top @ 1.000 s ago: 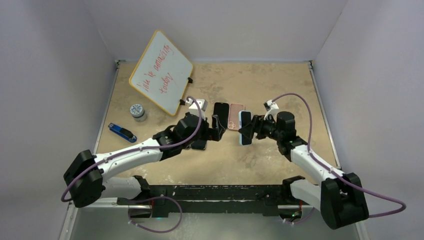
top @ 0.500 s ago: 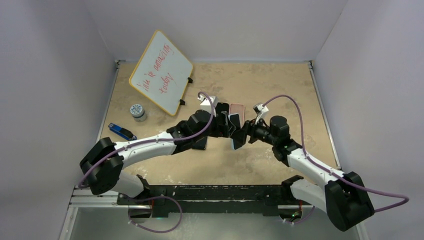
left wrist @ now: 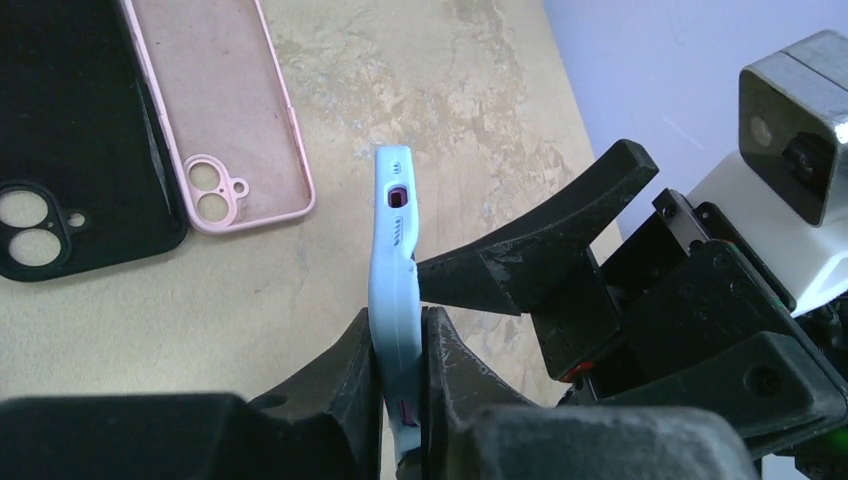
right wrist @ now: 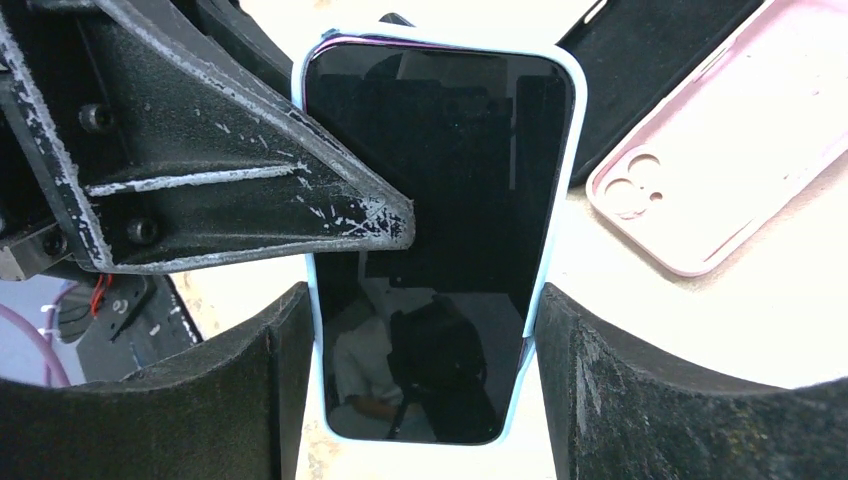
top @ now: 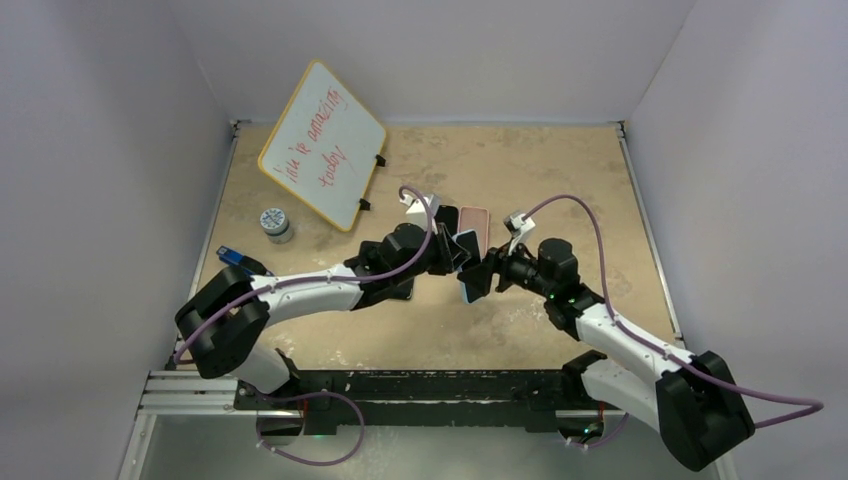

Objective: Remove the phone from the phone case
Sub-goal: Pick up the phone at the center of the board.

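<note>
The phone (right wrist: 440, 200), dark screen, sits in a light blue phone case (left wrist: 397, 260) and is held above the table between both arms (top: 468, 263). My right gripper (right wrist: 425, 320) is shut across the case's two long edges near one end. Closed on the same phone's flat faces is my left gripper (left wrist: 400, 330), one finger (right wrist: 250, 190) lying on the screen and the other behind the case's back. The right gripper's finger (left wrist: 540, 250) touches the case edge in the left wrist view.
An empty pink case (top: 473, 228) and an empty black case (top: 445, 220) lie on the table just behind the grippers. A whiteboard (top: 322, 143) leans at the back left, with a small jar (top: 275, 223) and a blue object (top: 243, 262) near the left edge.
Both grippers came together at the table's middle. The left gripper, open a second ago, has shut on the phone that the right gripper holds.
</note>
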Motion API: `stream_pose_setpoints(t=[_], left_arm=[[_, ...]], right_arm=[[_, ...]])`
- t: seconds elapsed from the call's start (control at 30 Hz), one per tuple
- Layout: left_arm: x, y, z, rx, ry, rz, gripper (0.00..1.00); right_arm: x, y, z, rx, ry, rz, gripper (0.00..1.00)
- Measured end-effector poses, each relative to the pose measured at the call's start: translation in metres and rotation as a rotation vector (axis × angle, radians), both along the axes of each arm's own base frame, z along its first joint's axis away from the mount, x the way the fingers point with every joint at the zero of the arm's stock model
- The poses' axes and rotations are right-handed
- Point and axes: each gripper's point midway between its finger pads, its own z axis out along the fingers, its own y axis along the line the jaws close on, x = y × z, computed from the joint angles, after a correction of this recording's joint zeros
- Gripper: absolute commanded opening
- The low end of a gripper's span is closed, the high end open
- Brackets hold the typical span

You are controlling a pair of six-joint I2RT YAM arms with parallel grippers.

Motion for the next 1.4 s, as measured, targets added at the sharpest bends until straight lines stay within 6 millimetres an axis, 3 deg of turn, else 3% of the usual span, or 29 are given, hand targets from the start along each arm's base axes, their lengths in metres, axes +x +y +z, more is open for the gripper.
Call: stream_pose_setpoints(t=[0.03,0.13,0.27,0.37,0.4,0.53,0.67,0.87,1.0,1.13,1.4], left_arm=[[0.000,0.000,0.000,-0.007,0.001,0.002,0.00],[0.000,0.001,0.002,-0.029,-0.001,0.005,0.00],[-0.003,0.007,0.011,-0.067,-0.008,0.010,0.00],[-0.005,0.019,0.021,-0.114,-0.024,0.021,0.00],[-0.006,0.027,0.023,-0.123,-0.030,0.031,0.00],[-0.007,0.062,0.014,-0.118,-0.040,0.108,0.00],[-0.014,0.092,0.008,-0.141,-0.060,0.184,0.00],[-0.017,0.119,0.039,-0.295,-0.141,0.282,0.00],[-0.018,0.129,0.067,-0.421,-0.188,0.323,0.00],[-0.018,0.133,0.085,-0.520,-0.210,0.339,0.00],[-0.016,0.130,0.094,-0.640,-0.202,0.342,0.00]], right_arm=[[0.000,-0.001,0.000,-0.003,-0.006,-0.005,0.26],[0.001,-0.003,0.003,-0.005,-0.030,-0.017,0.45],[-0.002,-0.001,0.012,0.014,-0.064,-0.009,0.63],[-0.004,0.003,0.026,0.056,-0.103,0.007,0.93],[-0.004,0.003,0.032,0.076,-0.114,0.000,0.98],[0.000,0.003,0.054,0.144,-0.171,-0.010,0.99],[-0.003,0.008,0.063,0.188,-0.173,0.011,0.99],[-0.010,0.016,0.069,0.282,-0.149,0.047,0.99],[-0.016,0.022,0.065,0.329,-0.104,0.077,0.99],[-0.027,0.032,0.075,0.378,-0.108,0.132,0.99],[-0.049,0.055,0.089,0.438,-0.137,0.238,0.89]])
